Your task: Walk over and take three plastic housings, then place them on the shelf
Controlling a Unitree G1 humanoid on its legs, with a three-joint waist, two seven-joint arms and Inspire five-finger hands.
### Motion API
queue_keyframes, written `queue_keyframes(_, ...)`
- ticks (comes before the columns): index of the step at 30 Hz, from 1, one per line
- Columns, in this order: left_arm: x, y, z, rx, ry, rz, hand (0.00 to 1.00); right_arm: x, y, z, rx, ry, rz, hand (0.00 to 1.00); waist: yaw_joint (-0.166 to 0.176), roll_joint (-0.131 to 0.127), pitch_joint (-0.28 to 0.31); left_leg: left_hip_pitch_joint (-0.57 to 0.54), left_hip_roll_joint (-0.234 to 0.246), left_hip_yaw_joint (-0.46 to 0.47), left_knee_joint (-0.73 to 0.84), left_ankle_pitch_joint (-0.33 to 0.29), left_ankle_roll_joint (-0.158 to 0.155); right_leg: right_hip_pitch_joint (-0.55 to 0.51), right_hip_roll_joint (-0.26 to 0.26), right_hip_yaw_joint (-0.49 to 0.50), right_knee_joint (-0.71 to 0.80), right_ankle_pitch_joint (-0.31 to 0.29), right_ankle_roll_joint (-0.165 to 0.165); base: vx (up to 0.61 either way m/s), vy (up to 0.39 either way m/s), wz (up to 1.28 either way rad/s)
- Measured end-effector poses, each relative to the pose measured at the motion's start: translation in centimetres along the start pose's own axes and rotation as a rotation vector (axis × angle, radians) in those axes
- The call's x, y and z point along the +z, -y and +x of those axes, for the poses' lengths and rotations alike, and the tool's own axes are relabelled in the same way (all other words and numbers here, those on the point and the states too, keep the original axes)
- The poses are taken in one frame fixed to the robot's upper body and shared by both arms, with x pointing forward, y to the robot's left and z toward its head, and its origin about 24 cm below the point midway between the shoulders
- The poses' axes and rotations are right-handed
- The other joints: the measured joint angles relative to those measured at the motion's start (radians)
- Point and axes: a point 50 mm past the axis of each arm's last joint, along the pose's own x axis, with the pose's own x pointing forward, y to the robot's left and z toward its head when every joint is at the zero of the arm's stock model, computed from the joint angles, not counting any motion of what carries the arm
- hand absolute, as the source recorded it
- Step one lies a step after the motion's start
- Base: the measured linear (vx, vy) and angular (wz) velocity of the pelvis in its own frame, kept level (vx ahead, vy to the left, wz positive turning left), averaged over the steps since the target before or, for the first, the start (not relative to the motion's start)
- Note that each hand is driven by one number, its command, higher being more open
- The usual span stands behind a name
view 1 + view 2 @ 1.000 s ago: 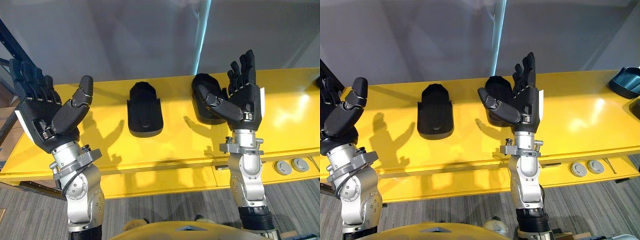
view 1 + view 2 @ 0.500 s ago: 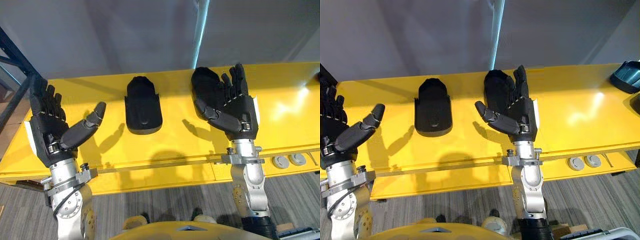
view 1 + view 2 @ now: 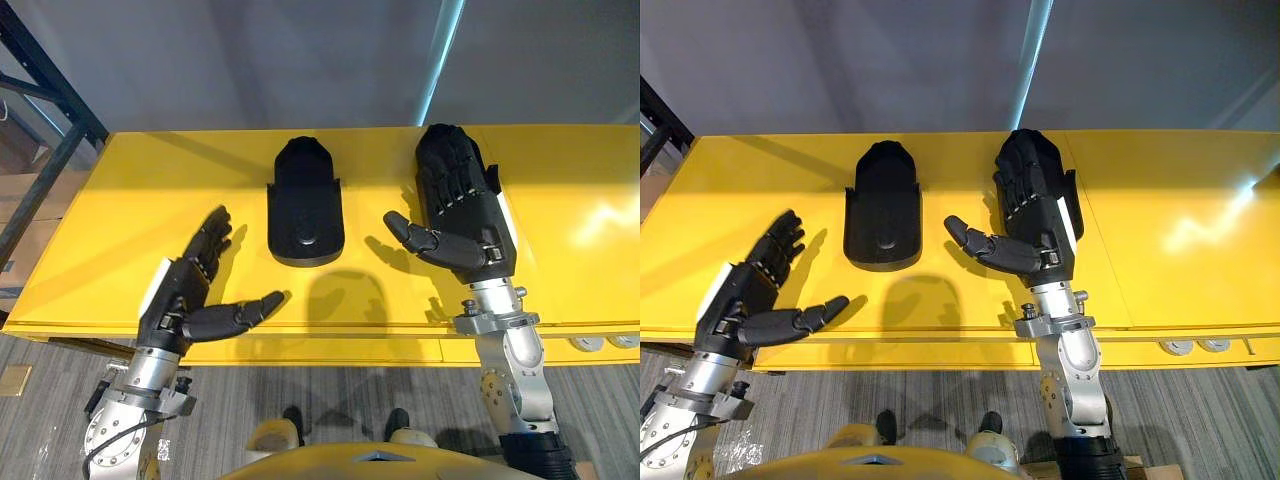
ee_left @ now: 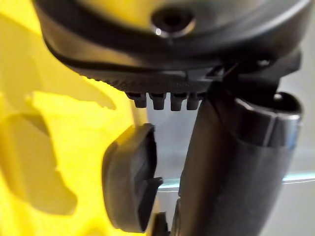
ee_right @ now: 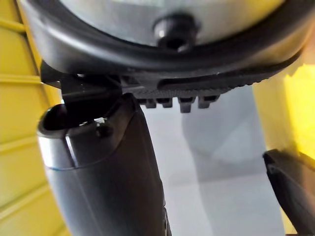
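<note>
The right hand is hovering, fingers straight and thumb spread, over the right housing on the yellow surface. The second housing is sitting at centre. The left hand is hovering near-left, fingers spread. Best: curl around both sidewalls.

both hands came down within the last second. the left hand, held upright before with its palm to the camera, sank low over the near edge of the yellow surface. its fingers stretched forward and its thumb swung out to the side.

the right hand, also raised upright a second earlier, tipped forward until its straight fingers lay over the right housing, with the thumb spread toward the middle housing. whether the fingers touched the right housing could not be made out.

the head camera moved too and looked more steeply down on the surface. that move accounted for the housings' new places in the frame.
</note>
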Motion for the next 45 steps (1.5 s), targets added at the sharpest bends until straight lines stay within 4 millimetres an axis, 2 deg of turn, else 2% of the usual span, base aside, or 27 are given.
queue_keyframes(4, -1.4, 0.4, -0.7, -0.053, -0.095, -0.067, 1.00, 0.4, 0.2, 0.3, 0.011, 0.016, -0.018, 1.00, 0.000, 0.012, 0.005, -0.008, 0.001, 0.003, 0.010, -0.013, -0.004, 0.000, -0.001, 0.002, 0.001, -0.005, 0.002, -0.06, 0.007, 0.01)
queue_keyframes(9, -1.6, 0.3, -0.8, -0.066, -0.116, -0.076, 1.00, 0.4, 0.3, 0.2, 0.003, 0.019, -0.022, 1.00, 0.000, 0.026, 0.003, -0.012, 0.005, 0.008, 0.013, -0.013, -0.003, -0.001, 0.001, 0.001, 0.001, -0.006, 0.000, -0.01, -0.001, 0.01)
queue_keyframes(12, -1.6, 0.1, -0.7, -0.010, -0.112, -0.065, 1.00, 0.6, 0.5, 0.1, -0.017, 0.032, -0.029, 1.00, 0.000, 0.030, 0.003, -0.013, 0.005, 0.009, 0.013, -0.007, 0.004, -0.002, 0.001, 0.000, 0.001, -0.006, 0.000, 0.00, 0.000, 0.00)
queue_keyframes(15, -1.3, 0.1, -0.1, 0.061, -0.067, -0.048, 1.00, 0.6, 0.6, 0.1, -0.025, 0.038, -0.030, 1.00, 0.000, 0.029, 0.004, -0.020, 0.004, 0.009, 0.025, -0.008, 0.003, -0.014, -0.001, 0.003, 0.015, -0.015, 0.003, 0.00, 0.000, 0.00)
queue_keyframes(17, -0.9, 0.3, 0.8, 0.108, -0.004, -0.053, 1.00, 0.7, 0.5, 0.1, -0.027, 0.046, -0.037, 1.00, -0.001, 0.027, 0.008, -0.054, 0.005, 0.002, 0.063, -0.015, -0.002, -0.060, -0.015, 0.004, 0.090, -0.050, 0.000, -0.02, 0.009, 0.13)
queue_keyframes(21, 0.4, 0.8, 3.0, 0.194, 0.133, -0.042, 1.00, 0.8, 0.4, 0.3, -0.051, 0.066, -0.031, 1.00, -0.002, 0.021, 0.055, -0.085, 0.007, 0.003, 0.120, -0.025, 0.002, -0.114, -0.036, 0.013, 0.201, -0.096, -0.009, -0.07, -0.008, 0.07)
queue_keyframes(25, 0.8, 1.2, 3.4, 0.226, 0.163, 0.008, 1.00, 1.1, 0.4, 0.4, -0.064, 0.091, -0.033, 1.00, -0.022, 0.024, 0.082, -0.125, 0.013, 0.014, 0.171, -0.057, 0.008, -0.158, -0.040, 0.041, 0.255, -0.123, -0.013, -0.10, -0.015, -0.11)
queue_keyframes(31, 0.6, 2.4, 3.8, 0.199, 0.162, -0.007, 1.00, 2.5, 0.4, 0.3, -0.066, 0.157, -0.055, 1.00, -0.037, 0.027, 0.098, -0.138, 0.021, 0.039, 0.186, -0.056, 0.010, -0.194, -0.037, 0.069, 0.275, -0.121, -0.007, -0.01, -0.011, -0.11)
queue_keyframes(40, 0.5, 3.2, 4.1, 0.163, 0.157, 0.002, 1.00, 2.5, 0.4, 0.3, -0.056, 0.165, -0.056, 1.00, -0.046, 0.026, 0.102, -0.121, 0.022, 0.061, 0.179, -0.058, 0.009, -0.203, -0.034, 0.094, 0.281, -0.123, -0.010, 0.03, -0.002, -0.07)
queue_keyframes(45, 0.1, 2.8, 4.8, 0.283, 0.149, 0.049, 1.00, 2.5, 0.3, 0.3, -0.055, 0.162, -0.053, 1.00, -0.055, 0.026, 0.103, -0.120, 0.024, 0.064, 0.178, -0.058, 0.009, -0.202, -0.033, 0.098, 0.284, -0.123, -0.010, -0.02, -0.002, -0.02)
